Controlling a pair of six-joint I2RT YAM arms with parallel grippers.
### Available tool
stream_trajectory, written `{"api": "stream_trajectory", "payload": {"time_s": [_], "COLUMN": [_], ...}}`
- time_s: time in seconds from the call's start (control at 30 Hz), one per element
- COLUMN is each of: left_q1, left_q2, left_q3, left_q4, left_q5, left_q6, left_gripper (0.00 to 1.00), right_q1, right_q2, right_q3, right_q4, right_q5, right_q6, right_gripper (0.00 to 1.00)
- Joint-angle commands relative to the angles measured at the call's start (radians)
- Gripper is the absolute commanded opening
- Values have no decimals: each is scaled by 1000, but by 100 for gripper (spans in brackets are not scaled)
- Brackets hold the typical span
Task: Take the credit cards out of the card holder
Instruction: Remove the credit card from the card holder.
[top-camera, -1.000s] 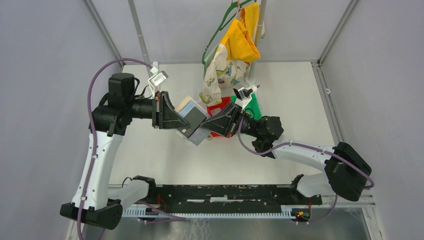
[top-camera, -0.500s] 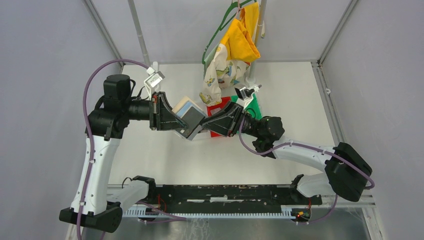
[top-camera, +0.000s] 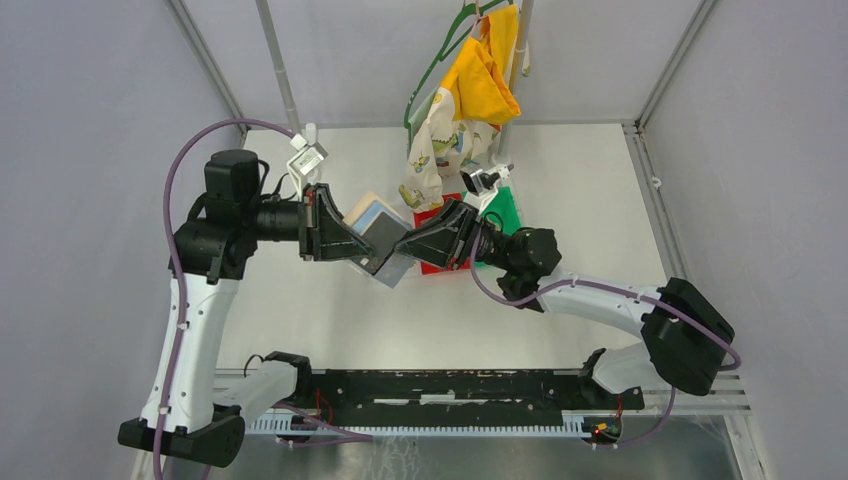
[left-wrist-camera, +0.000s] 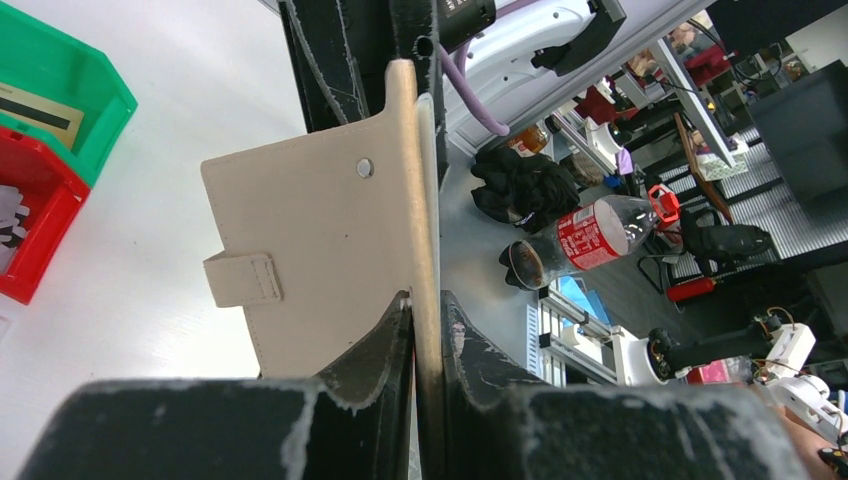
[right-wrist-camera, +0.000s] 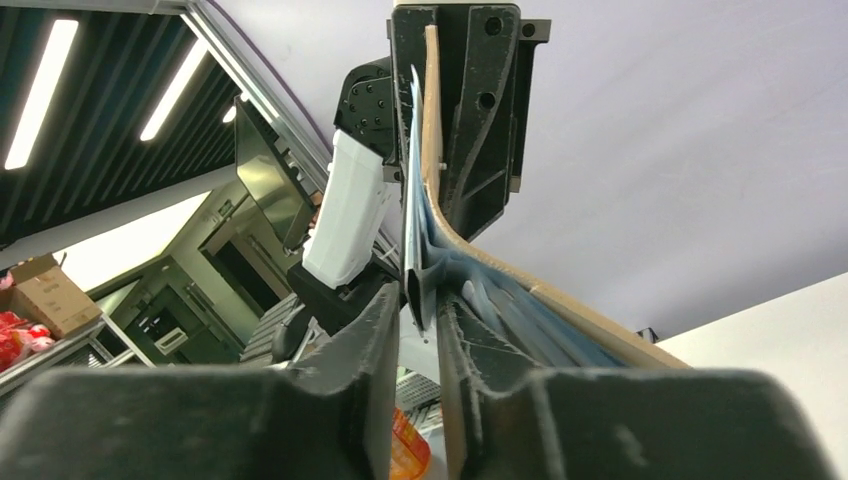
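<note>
My left gripper is shut on the edge of the tan card holder and holds it open above the table. In the left wrist view its fingers clamp the holder, whose snap tab hangs out. Grey cards show inside the clear sleeves. My right gripper is at the holder's open side. In the right wrist view its jaws stand slightly apart around the thin edge of a sleeve or card; I cannot tell which. The tan cover curves off to the right.
A red bin and a green bin sit on the table behind the right gripper; both show in the left wrist view, the green bin and the red bin. Clothes on a hanger hang at the back.
My right gripper has moved only very slightly left, at the open card holder. My left arm pulled back slightly left, still holding the holder.
</note>
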Motion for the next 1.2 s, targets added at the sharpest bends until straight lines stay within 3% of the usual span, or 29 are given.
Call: {"api": "stream_trajectory", "payload": {"time_s": [0.0, 0.13, 0.33, 0.6, 0.8, 0.93, 1.17], "left_q1": [-3, -3, -3, -3, -3, -3, -4], "left_q2": [-23, -28, -25, 3, 1, 4, 8], "left_q3": [24, 21, 9, 3, -11, -10, 28], "left_q4": [35, 29, 26, 12, -3, 12, 29], "left_q5": [38, 45, 36, 18, -56, -160, -107], "left_q6": [-14, -8, 6, 18, 38, 5, -35], "left_gripper": [18, 20, 25, 23, 26, 13, 9], "right_q1": [11, 11, 18, 43, 57, 57, 54], "right_q2": [30, 35, 30, 33, 52, 31, -18], "right_q3": [50, 24, 30, 62, 87, 95, 38], "right_q4": [90, 148, 108, -15, -53, -113, -108], "right_q5": [1, -5, -8, -26, -33, -35, -19], "right_q6": [31, 51, 33, -40, -59, -101, -114], "right_gripper": [19, 0, 0, 0, 0, 0, 0]}}
